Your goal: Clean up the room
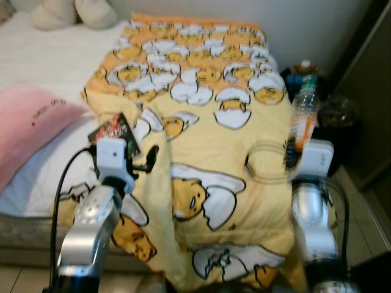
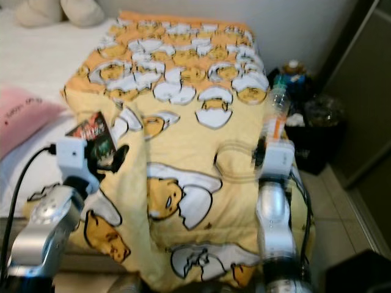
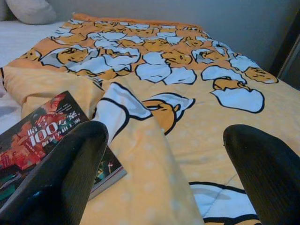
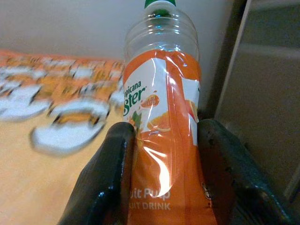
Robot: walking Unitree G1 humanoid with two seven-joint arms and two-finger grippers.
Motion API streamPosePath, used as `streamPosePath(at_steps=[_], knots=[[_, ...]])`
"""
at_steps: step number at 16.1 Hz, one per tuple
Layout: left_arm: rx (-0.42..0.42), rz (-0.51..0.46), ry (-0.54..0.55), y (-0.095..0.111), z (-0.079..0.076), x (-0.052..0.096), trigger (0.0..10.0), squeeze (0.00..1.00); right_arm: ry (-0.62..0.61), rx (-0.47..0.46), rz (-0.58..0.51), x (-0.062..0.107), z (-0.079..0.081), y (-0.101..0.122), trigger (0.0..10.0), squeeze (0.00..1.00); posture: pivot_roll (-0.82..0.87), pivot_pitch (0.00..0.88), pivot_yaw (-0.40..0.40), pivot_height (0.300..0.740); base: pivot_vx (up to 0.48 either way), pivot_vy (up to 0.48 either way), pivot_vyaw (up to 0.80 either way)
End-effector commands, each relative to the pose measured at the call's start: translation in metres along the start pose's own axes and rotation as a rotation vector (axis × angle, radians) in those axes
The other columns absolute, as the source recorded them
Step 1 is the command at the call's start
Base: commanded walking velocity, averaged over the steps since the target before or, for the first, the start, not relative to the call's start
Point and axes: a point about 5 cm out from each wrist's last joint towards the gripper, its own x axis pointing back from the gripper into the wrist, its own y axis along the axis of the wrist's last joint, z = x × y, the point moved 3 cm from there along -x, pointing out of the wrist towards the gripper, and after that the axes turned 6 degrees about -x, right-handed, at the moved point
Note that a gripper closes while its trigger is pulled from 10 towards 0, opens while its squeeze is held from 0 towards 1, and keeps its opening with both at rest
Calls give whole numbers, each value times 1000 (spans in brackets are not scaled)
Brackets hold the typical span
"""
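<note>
Our right gripper (image 4: pixel 161 178) has its jaws pinching an orange juice bottle (image 4: pixel 161 122), upright at 3 o'clock over the bed's (image 1: pixel 55 55) edge. Our left gripper (image 3: pixel 164 183), jaws spread, hovers over the yellow blanket (image 1: pixel 208 165), a book (image 3: pixel 42 136) just beside it at 9 o'clock.

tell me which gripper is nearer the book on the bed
Left. The left gripper hangs open right beside the book, at the blanket's edge. The right gripper is across the blanket, shut on the orange bottle.
</note>
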Motion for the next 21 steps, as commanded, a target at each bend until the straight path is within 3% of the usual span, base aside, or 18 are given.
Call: streamPosePath(at_steps=[1, 3, 6, 10, 16, 21], knots=[[-1, -12, 6, 1, 1, 1, 10000, 0, 32, -34, -18, 1, 2, 8, 0, 0, 21, 0, -1, 711, 0, 0, 0], [19, 7, -18, -9, -10, 11, 10000, 0, 92, -97, 102, 30, 2, -17, 0, 0, 3, 0, 16, 711, 0, 0, 0], [14, 27, -49, -16, -18, 1, 10000, 0, 102, -86, 129, 43, 10, -24, 0, 0, -39, 0, 57, 711, 0, 0, 0], [-1, 12, -78, -10, -23, -12, 10000, 0, 141, -98, 125, 31, 19, -17, 0, 0, -70, 0, 83, 711, 0, 0, 0], [20, 24, -56, -18, -33, -11, 10000, 0, 148, -105, 144, 5, 15, -13, 0, 0, -54, 0, 57, 711, -224, 334, 0], [17, 20, -16, -18, -29, -8, 10000, 0, 185, -100, 169, -5, 22, -15, 0, 0, -12, 0, 29, 711, -258, 409, 800]])
